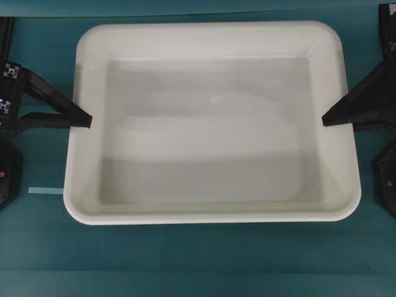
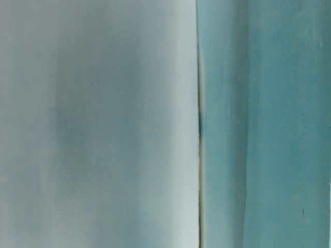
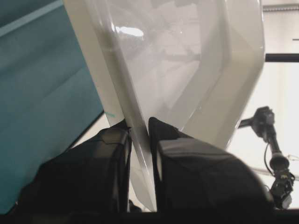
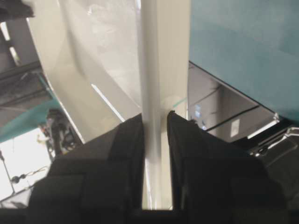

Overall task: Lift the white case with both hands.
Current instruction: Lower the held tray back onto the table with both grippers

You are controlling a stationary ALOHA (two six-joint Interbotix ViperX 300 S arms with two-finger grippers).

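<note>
I am holding the white case (image 1: 210, 43) with both of my claws, one on each short side. My left claw (image 1: 88, 120) is closing tightly on the left rim, about at the middle of that side, and in the left wrist view its two black fingers (image 3: 100, 163) are pressing the thin white wall between them. My right claw (image 1: 325, 120) is pinching the right rim in the same way, with one finger inside the wall and one outside. The case is filling most of the overhead view, its open side is facing up and its inside is looking smooth and glossy. The teal surface (image 1: 198, 260) is showing all around it. A small pale strip of tape (image 1: 44, 190) is lying on the surface near the case's front left corner. The table-level view is very blurred; I think the pale area (image 2: 98, 124) there is the case's wall, but I cannot be sure.
</note>
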